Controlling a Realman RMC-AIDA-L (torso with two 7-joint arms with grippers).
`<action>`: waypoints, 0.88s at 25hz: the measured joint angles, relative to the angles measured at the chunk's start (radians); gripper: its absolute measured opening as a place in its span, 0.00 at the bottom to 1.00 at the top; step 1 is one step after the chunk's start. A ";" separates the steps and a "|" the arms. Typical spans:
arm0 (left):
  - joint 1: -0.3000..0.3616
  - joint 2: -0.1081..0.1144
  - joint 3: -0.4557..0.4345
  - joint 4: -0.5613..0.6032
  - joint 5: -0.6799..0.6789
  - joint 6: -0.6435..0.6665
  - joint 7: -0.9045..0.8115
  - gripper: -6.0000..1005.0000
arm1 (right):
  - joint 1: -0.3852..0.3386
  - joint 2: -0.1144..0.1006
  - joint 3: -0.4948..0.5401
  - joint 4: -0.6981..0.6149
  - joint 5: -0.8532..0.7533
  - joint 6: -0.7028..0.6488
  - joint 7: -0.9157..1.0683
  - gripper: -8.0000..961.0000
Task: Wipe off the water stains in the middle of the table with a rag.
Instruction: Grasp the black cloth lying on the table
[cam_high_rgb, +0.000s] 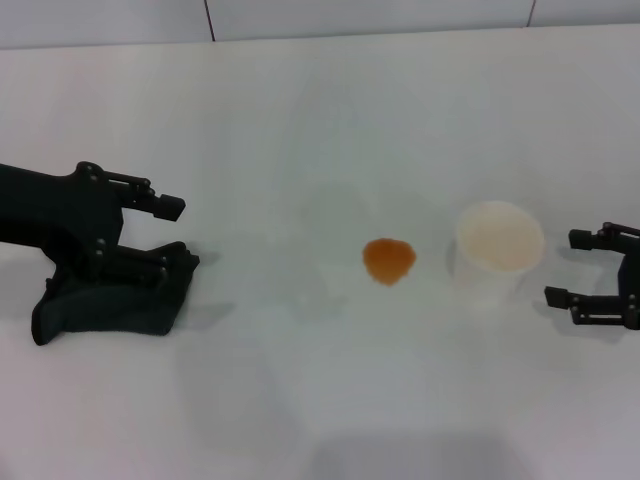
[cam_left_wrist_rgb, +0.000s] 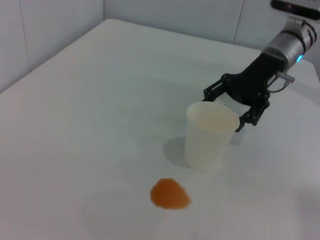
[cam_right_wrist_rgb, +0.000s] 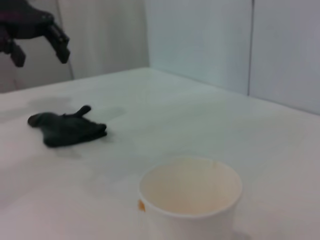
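Nearest the head camera, bare white tabletop (cam_high_rgb: 300, 420) runs up to the water stains (cam_high_rgb: 388, 260), a small orange blot at mid-table just beside a white cup (cam_high_rgb: 498, 248). Over on the robot's left lies the rag (cam_high_rgb: 110, 300), a dark heap; the left tool (cam_high_rgb: 175, 232) hangs directly above it, fingers spread, not yet touching. The blot lies well apart toward the robot's right. Beyond the cup, the right tool (cam_high_rgb: 565, 268) is moving, also spread.
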 joint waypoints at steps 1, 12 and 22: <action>0.001 0.000 0.000 0.000 0.000 0.000 0.000 0.72 | -0.011 -0.001 0.009 -0.049 -0.038 -0.002 0.037 0.89; 0.010 0.000 -0.002 0.010 0.000 0.000 0.000 0.72 | 0.020 0.022 0.336 -0.364 -0.431 -0.281 0.311 0.89; 0.001 0.000 0.000 0.010 0.002 -0.001 -0.008 0.72 | 0.172 0.025 0.383 -0.612 -0.568 -0.510 0.606 0.88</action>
